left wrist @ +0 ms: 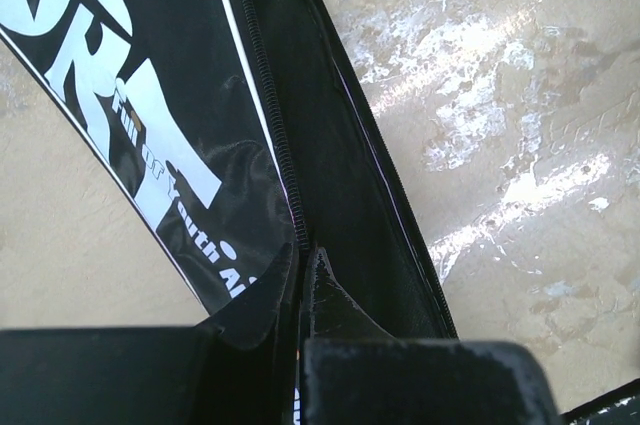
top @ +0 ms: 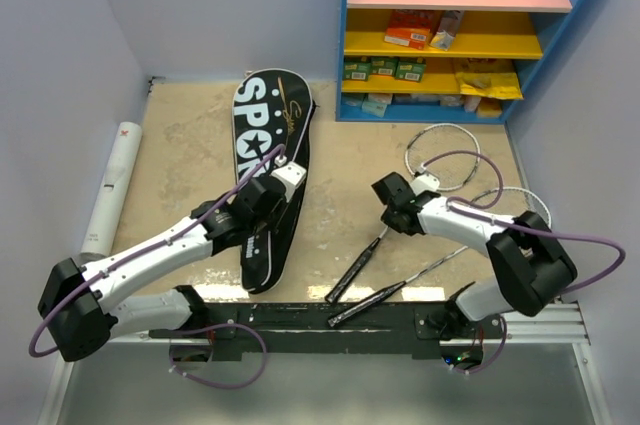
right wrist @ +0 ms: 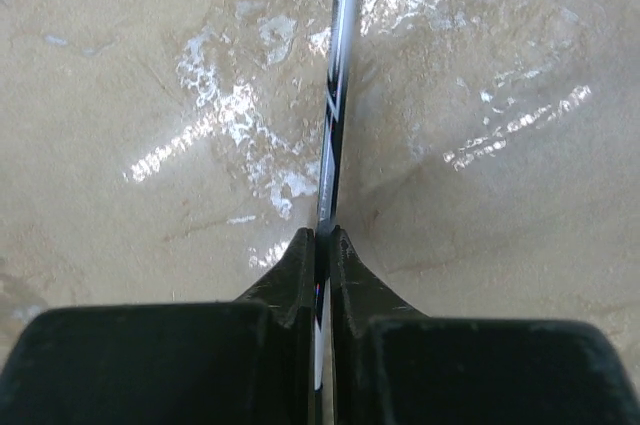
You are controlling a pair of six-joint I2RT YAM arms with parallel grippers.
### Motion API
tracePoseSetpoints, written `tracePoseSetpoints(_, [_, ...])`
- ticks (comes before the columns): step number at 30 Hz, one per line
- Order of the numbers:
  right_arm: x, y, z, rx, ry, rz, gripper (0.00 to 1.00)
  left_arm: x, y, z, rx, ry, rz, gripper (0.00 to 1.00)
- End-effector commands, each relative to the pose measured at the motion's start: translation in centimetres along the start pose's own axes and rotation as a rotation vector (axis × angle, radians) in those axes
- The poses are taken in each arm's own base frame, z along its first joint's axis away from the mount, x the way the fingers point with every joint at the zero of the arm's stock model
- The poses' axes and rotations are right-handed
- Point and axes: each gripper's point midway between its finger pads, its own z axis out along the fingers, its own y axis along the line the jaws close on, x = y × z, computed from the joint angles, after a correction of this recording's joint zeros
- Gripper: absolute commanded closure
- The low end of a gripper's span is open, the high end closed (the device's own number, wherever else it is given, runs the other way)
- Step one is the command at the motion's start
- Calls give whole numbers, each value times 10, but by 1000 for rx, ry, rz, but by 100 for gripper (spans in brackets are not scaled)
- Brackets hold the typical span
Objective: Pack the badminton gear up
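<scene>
Right wrist view: the right end effector (right wrist: 322, 250) is closed narrow on the thin shaft of a racket (right wrist: 337, 95), the jaws pinching it just above the table (right wrist: 130, 75). Left wrist view: the left end effector (left wrist: 302, 273) is closed on the zipped edge of the black bag (left wrist: 200, 95), beside its white lettering. The step in hand is judged to be loading the first racket. To do it well, the left arm should lift the pinched edge enough to open a mouth. The right arm should raise the shaft level and feed the frame in along the bag's length, since a grip this slim may let the racket swivel.

The top external view alone shows the layout. The bag lies lengthwise at left centre, and the second racket (top: 420, 270) lies just beside the gripped one, their heads seeming to overlap, so a lift may drag it. The white tube (top: 112, 185) rests by the left wall. Only the wrist views confirm each pinch.
</scene>
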Motion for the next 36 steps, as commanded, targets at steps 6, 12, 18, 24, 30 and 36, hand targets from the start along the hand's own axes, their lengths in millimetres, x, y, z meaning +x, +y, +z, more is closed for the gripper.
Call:
tracePoseSetpoints(6, [-18, 16, -65, -167, 37, -10, 100, -20, 5, -6, -13, -93, 3, 100])
tracePoseSetpoints(12, [-3, 22, -107, -271, 97, -150, 100, -23, 6, -8, -20, -106, -1, 100])
tracePoseSetpoints(18, [39, 29, -145, -300, 141, -395, 100, -27, 8, -8, -19, -116, -17, 100])
tracePoseSetpoints(24, [68, 28, -157, -338, 158, -529, 100, -28, 10, -7, -9, -118, -36, 100])
tracePoseSetpoints(30, [91, 39, -165, -319, 120, -627, 100, -28, 12, -6, -9, -117, -39, 100])
tracePoseSetpoints(36, [92, 55, -182, -319, 59, -645, 100, -25, 11, -6, -4, -112, -38, 100])
